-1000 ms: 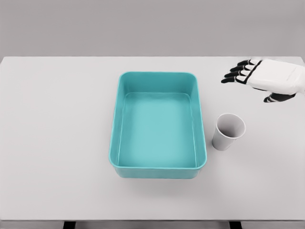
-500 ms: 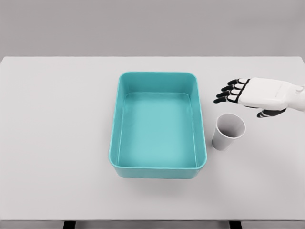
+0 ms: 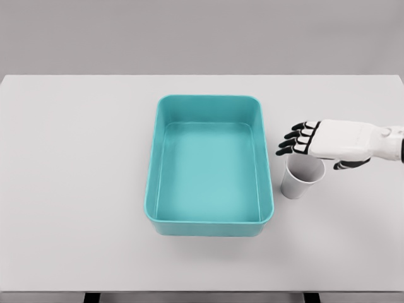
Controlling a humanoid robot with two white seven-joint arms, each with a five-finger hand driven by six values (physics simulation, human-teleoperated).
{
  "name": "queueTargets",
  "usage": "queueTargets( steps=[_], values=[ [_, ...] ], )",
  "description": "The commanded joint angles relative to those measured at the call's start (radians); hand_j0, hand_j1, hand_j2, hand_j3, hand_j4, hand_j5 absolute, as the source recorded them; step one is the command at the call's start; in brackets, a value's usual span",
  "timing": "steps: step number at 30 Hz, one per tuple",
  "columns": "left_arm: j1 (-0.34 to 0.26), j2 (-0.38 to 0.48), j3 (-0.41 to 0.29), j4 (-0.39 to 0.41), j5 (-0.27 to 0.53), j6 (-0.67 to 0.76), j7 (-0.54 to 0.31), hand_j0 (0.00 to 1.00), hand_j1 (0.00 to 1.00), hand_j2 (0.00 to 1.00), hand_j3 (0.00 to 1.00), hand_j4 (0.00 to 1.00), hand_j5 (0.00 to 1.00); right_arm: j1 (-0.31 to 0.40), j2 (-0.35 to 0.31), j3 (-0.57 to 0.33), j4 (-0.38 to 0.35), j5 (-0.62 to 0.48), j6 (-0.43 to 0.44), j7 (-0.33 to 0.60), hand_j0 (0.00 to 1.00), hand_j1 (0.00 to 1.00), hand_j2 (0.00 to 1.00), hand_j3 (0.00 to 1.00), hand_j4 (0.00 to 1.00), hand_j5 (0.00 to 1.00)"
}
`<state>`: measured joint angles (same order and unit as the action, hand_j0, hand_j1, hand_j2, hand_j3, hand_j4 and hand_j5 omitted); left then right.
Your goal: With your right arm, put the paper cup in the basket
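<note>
A white paper cup (image 3: 299, 180) stands upright on the table just right of the teal basket (image 3: 153, 158), a rectangular tub with nothing inside. My right hand (image 3: 315, 148) comes in from the right edge and hovers over the cup's far rim, covering part of the opening. Its black-tipped fingers (image 3: 292, 140) are spread and point left toward the basket; the thumb (image 3: 349, 164) hangs below the palm on the right. The hand holds nothing. I cannot tell whether it touches the rim. The left arm does not show.
The white table (image 3: 76, 189) runs across the whole view, with its front edge near the bottom of the picture. The basket's right wall (image 3: 266, 164) stands a short gap from the cup.
My right hand has come down and leftward from the far right of the table to a spot over the cup. Cup and basket have stayed put.
</note>
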<state>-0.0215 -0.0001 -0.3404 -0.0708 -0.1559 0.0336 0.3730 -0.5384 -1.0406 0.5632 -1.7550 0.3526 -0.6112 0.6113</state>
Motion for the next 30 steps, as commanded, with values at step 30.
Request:
queueTargets(
  steps=[30],
  values=[
    [0.000, 0.000, 0.000, 0.000, -0.001, 0.000, 0.000, 1.00, 1.00, 1.00, 1.00, 1.00, 1.00, 0.003, 0.010, 0.043, 0.005, 0.029, 0.000, 0.000, 1.00, 1.00, 1.00, 1.00, 1.00, 1.00]
  ],
)
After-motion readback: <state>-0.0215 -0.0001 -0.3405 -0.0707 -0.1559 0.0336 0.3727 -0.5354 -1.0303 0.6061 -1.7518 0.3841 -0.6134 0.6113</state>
